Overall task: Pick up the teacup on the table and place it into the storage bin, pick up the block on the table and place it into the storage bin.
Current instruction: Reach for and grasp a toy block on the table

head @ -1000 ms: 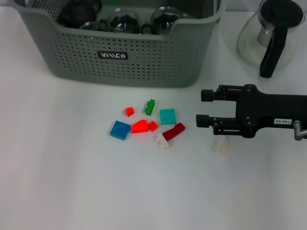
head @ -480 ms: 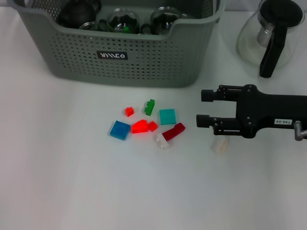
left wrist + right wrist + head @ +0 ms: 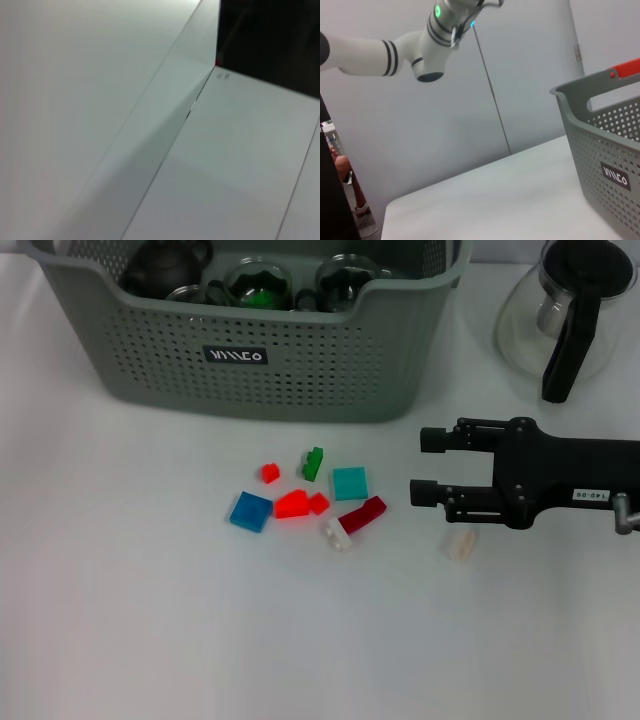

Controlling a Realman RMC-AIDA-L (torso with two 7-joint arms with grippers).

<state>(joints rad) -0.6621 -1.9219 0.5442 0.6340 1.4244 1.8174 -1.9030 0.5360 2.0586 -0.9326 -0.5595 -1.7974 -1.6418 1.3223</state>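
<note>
The storage bin is seen ahead-left of the right gripper, with dark teaware already inside. The blocks are scattered just left of the fingertips, which are parted and empty. The block-picking step is judged to be in hand; a rightward, descending reach by the left gripper is called for next.

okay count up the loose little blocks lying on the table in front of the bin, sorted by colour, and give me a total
Bright red plastic blocks: 3
Dark red long block: 1
Green block: 1
Teal square tile: 1
Blue square tile: 1
Clear or whitish blocks: 2
Total: 9
</note>
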